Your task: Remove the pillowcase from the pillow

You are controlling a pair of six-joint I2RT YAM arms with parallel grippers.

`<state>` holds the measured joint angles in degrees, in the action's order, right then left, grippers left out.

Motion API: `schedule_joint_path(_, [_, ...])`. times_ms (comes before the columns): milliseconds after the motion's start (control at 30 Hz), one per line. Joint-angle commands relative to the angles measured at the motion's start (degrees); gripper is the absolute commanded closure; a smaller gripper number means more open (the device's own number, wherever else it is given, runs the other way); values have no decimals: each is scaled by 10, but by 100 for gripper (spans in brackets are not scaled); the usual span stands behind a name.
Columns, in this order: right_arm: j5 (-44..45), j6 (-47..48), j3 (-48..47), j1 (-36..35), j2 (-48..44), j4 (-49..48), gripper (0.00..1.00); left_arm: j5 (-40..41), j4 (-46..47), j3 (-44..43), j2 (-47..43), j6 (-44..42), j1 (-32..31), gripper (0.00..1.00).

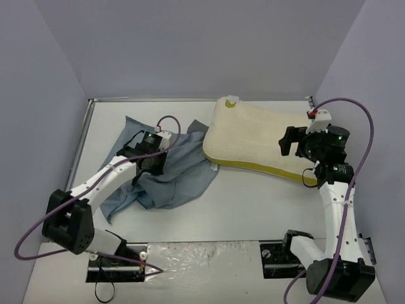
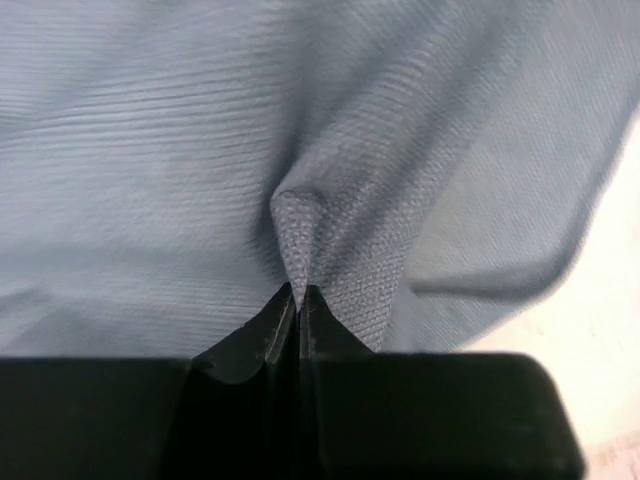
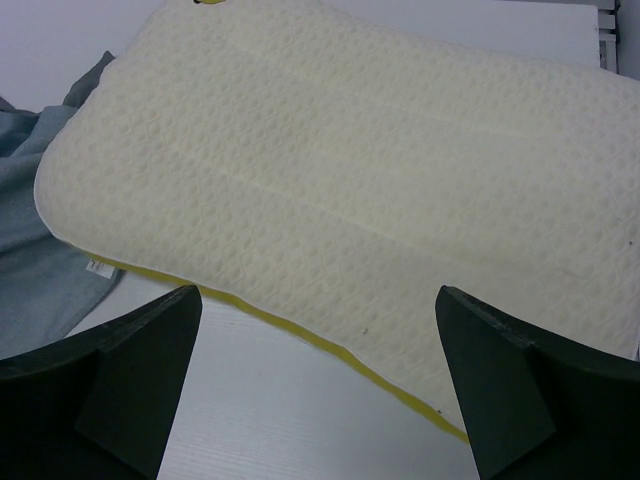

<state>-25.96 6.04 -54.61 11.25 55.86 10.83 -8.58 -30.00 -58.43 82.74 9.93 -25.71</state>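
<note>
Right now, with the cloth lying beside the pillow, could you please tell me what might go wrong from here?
1. The left gripper pinches only a small peak of the pillowcase, so the cloth may slip out on a pull.
2. The pillowcase's edge meets the left corner of the pillow and is perhaps tucked beneath it. The right gripper hangs open over the pillow, not holding it, so a tug could drag the pillow along.

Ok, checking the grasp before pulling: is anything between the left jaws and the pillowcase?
Nothing visible: the left jaws are shut directly on a raised fold of the pillowcase. The pillow lies to its right, its left corner meeting the cloth's edge; whether it pins any cloth cannot be told.
</note>
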Motion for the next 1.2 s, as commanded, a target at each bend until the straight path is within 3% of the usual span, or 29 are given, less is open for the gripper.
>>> schedule_joint_path(0, [-16,1,8,4,-12,-15,0,179,41,-28,-108,28,8,98])
schedule_joint_path(100, [-21,2,8,4,-12,-15,0,312,138,3,-246,43,15,98])
schedule_joint_path(233, [-25,1,10,3,-9,-15,0,374,187,-13,-268,57,63,98])
schedule_joint_path(433, [-25,1,11,3,-7,-15,0,291,232,-64,-237,114,169,98])
schedule_joint_path(633, [-29,3,12,4,-3,-16,0,238,283,-173,-181,140,168,98])
schedule_joint_path(800, [-24,2,13,3,-4,-17,0,92,340,-215,-136,184,144,98])
schedule_joint_path(967, [-22,2,13,3,-4,-16,0,30,389,-131,-141,203,82,98])
schedule_joint_path(1133, [-23,2,13,3,-1,-17,0,-5,466,42,-116,225,12,97])
schedule_joint_path(1167, [-23,2,14,3,-1,-16,0,-11,470,56,-101,230,9,92])
